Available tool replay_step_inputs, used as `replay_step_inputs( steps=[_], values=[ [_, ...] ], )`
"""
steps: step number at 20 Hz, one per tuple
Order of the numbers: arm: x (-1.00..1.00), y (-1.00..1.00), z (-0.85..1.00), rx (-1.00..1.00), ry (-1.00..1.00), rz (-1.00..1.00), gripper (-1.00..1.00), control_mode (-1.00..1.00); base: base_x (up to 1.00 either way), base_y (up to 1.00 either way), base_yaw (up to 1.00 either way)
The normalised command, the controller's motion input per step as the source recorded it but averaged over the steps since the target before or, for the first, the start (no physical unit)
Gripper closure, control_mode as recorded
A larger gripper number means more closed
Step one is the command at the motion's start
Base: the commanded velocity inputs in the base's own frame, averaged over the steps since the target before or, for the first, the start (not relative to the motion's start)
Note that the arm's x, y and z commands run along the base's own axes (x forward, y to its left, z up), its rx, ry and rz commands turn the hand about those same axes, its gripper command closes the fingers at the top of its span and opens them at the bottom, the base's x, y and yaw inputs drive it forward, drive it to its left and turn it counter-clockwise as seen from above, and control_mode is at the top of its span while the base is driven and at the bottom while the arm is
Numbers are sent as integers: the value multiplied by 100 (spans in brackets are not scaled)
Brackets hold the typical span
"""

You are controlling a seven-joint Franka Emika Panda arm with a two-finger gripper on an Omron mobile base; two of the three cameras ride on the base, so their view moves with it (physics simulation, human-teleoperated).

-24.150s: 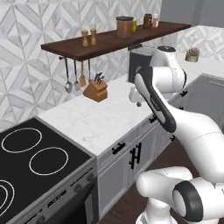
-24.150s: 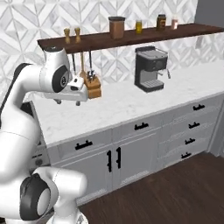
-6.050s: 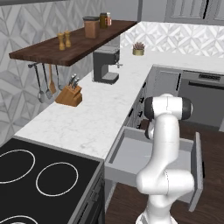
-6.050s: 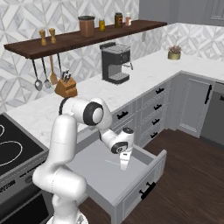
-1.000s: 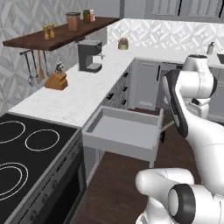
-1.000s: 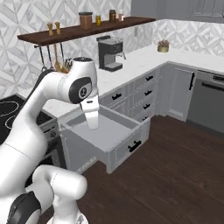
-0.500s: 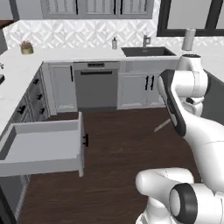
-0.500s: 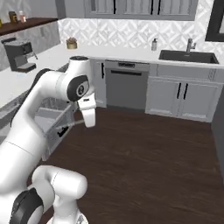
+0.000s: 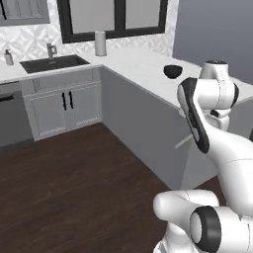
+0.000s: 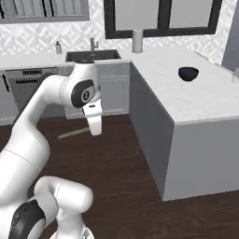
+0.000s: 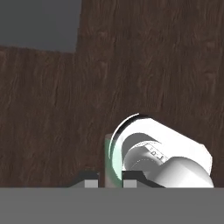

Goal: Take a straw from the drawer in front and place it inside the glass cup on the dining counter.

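My gripper (image 10: 96,131) hangs over the dark wood floor, shut on the straw (image 10: 73,134), a thin pale stick that juts out sideways from the fingers. In the hand view the straw (image 11: 107,159) rises between the two fingertips (image 11: 90,182). From the left base camera the straw (image 9: 182,142) pokes out beside my forearm. The dining counter (image 10: 205,105), white marble over a grey base, stands to the right of the gripper. A small clear shape at its far right edge looks like the glass cup (image 10: 235,73), cut by the frame. The drawer is out of view.
A dark blue bowl (image 10: 188,73) sits on the dining counter, and a tall white-grey cylinder (image 10: 137,41) stands at its far end near the window. A black sink (image 10: 92,55) with grey cabinets runs along the back wall. Wood floor lies between me and the counters.
The whole picture has shifted because the base turned: the open drawer has left both base views, and the sink corner and dining counter have come in. The gripper still holds the straw.
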Motion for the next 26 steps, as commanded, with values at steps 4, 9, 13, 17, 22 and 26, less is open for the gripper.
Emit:
replay_step_inputs(
  steps=[4, 9, 13, 17, 22, 26],
  values=[
    [0, 0, 0, 0, 0, 0, 100, 100, 21, -100, -55],
    [0, 0, 0, 0, 0, 0, 100, 100, 87, -100, -30],
    [0, 0, 0, 0, 0, 0, 100, 100, 100, -100, -21],
    [0, 0, 0, 0, 0, 0, 100, 100, 100, -100, -16],
    [0, 0, 0, 0, 0, 0, 100, 100, 100, -100, -6],
    [0, 0, 0, 0, 0, 0, 100, 100, 100, -100, 0]
  ],
)
